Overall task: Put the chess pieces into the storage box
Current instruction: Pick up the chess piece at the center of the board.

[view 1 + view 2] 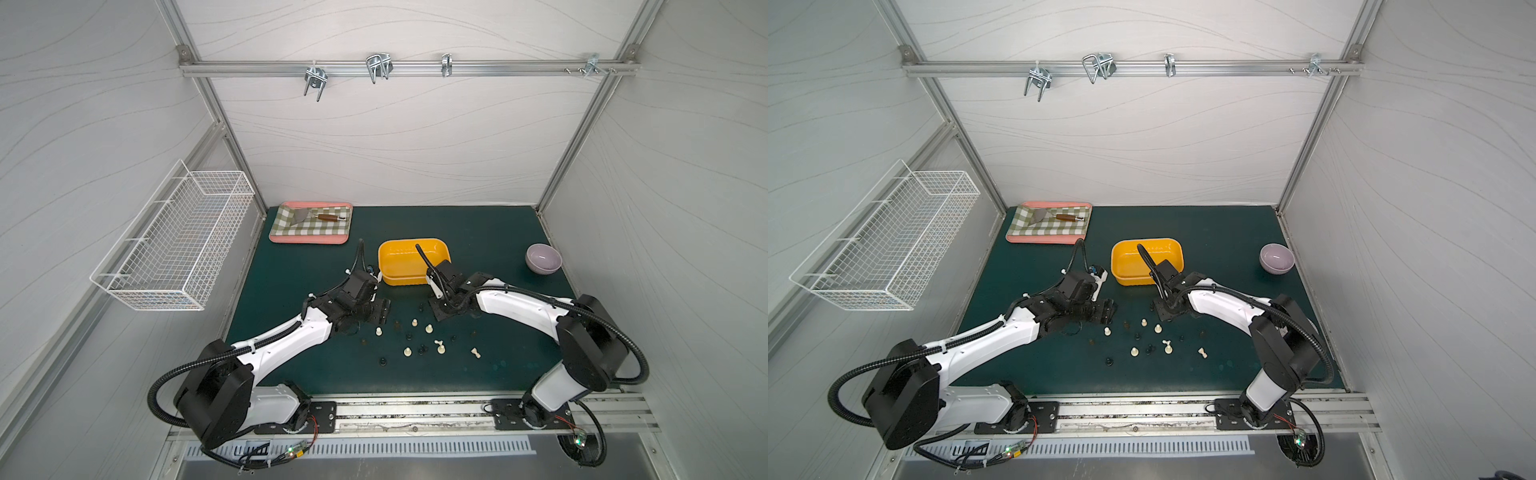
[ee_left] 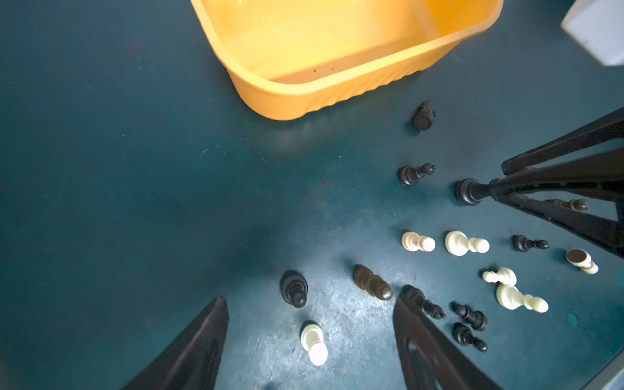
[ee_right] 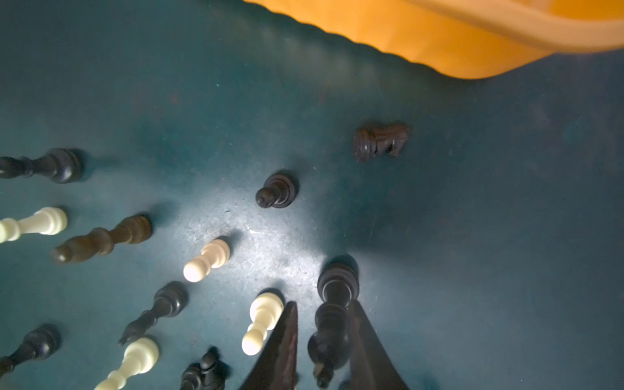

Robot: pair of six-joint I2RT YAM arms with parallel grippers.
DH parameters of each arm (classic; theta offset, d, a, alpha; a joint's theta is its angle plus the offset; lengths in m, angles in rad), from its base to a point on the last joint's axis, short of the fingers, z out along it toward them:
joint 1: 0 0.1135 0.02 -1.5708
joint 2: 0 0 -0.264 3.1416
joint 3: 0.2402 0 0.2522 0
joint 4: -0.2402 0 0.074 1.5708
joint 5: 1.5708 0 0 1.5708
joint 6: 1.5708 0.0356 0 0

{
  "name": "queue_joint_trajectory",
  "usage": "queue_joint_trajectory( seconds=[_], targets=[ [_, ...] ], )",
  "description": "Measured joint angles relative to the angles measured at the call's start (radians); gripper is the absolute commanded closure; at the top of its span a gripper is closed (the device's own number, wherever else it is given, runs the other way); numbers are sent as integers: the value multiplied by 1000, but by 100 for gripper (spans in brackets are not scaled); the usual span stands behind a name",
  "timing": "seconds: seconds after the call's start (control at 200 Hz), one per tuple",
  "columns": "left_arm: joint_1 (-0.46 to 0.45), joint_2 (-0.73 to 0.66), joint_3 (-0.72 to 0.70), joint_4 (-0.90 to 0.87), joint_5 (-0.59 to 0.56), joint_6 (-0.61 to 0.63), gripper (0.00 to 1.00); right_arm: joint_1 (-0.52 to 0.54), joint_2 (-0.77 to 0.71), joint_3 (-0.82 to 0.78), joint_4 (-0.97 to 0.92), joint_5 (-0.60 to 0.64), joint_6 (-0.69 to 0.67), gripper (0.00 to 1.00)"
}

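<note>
Chess pieces (image 1: 407, 352) look light, hard and smooth, likely to topple or slip; the narrow waist seems the surest hold. All sit scattered on the counter (image 1: 299, 365) near the storage box (image 2: 304, 98), none visibly inside. Right tool (image 3: 323, 304) flanks a tall black piece (image 3: 337, 280) closely; whether it pinches yet, I cannot tell. Left tool (image 2: 310, 299) hangs spread above a black pawn (image 2: 294, 290).

Robotics lab cell: aluminium-profile frame (image 1: 407, 68), white panel walls (image 1: 395, 137), 2 arms (image 1: 282, 338) on a rail (image 1: 415, 411)

Yellow-orange storage box (image 1: 397, 262) – black, cream chess pieces (image 1: 407, 352)
</note>
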Motion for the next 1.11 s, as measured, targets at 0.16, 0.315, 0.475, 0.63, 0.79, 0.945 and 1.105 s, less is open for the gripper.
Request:
queue_joint_trajectory(
  seconds=[0.16,0.315,0.475,0.63,0.79,0.945,1.105],
  targets=[
    [0,4,0,5,0,-2,22,2,0,0,-24,14,1,80],
    [0,7,-6,5,0,-5,22,3,0,0,-27,15,3,82],
    [0,7,-12,4,0,-6,22,4,0,0,-27,14,5,85],
    [0,11,-13,5,0,-9,22,4,-2,0,-27,10,6,86],
    [0,40,-13,6,8,-10,22,2,-20,-5,-34,-7,8,88],
    [-1,52,-13,6,16,-10,22,-10,-57,-5,-38,-22,8,88],
    [-1,53,-12,6,19,-10,22,-32,-88,-1,-49,-39,4,88]
  ],
)
